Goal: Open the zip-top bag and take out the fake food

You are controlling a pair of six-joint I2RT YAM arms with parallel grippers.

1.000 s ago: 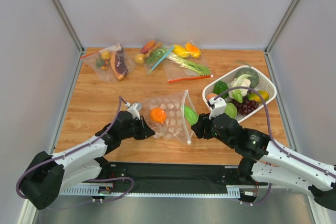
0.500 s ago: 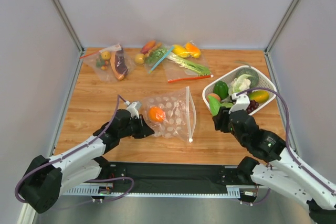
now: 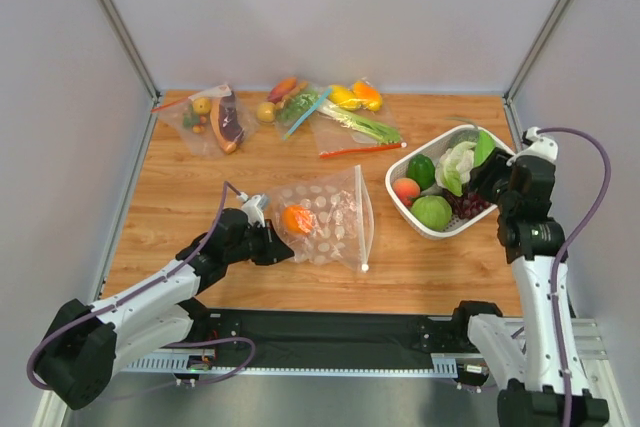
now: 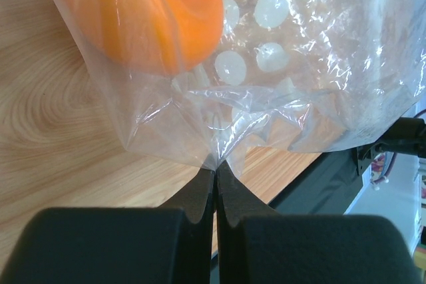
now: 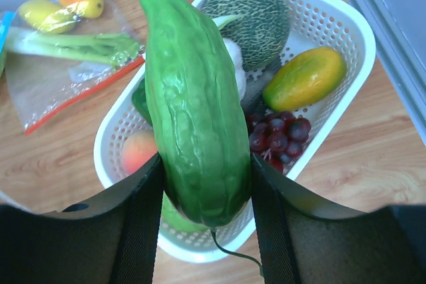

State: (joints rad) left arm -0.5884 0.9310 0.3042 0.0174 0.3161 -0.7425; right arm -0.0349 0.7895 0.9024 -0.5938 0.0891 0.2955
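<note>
Two pincers are at work: the left pincer (image 4: 214, 171) clenches a corner of the clear, pale-dotted zip-top bag (image 3: 335, 217), which lies near the worktop's (image 3: 200, 197) near edge and holds the orange (image 3: 298, 219). The right pincer (image 5: 203, 184) grips the bumpy green piece (image 5: 190, 91) over the white basket (image 5: 346, 21) at the right edge.

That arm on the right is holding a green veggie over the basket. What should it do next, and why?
Probably lower a little and open the right claw, dropping the green piece into the white basket: it hangs gripped right above the basket. The left claw pinches a corner of the bag, orange inside.
</note>
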